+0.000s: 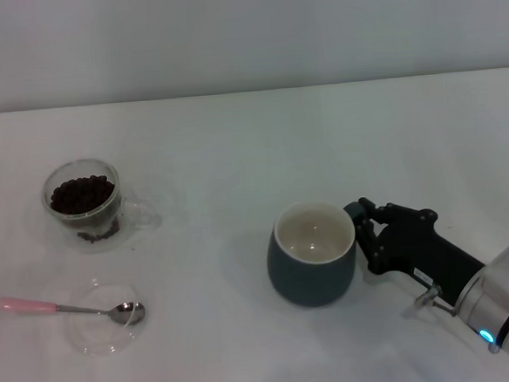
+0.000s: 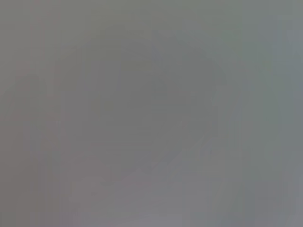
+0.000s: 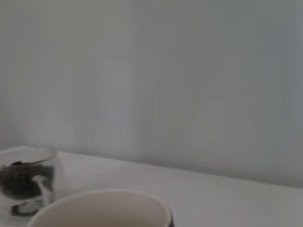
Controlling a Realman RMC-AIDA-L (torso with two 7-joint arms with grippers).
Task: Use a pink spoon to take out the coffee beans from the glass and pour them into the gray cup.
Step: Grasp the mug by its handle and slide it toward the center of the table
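Right pincer (image 1: 359, 227) beside rounded gray cup (image 1: 312, 255)

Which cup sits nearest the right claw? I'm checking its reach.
The gray cup, empty and right beside the right claw; the glass of coffee beans stands far left.

A plain white matte tabletop (image 1: 233, 140) is backed by a bare pale grey wall (image 1: 244, 34); soft, even light is cast throughout.

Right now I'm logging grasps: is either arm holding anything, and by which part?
The right gripper is at the gray cup, on its handle side, but whether it grips cannot be told. The pink spoon lies untouched on the saucer.
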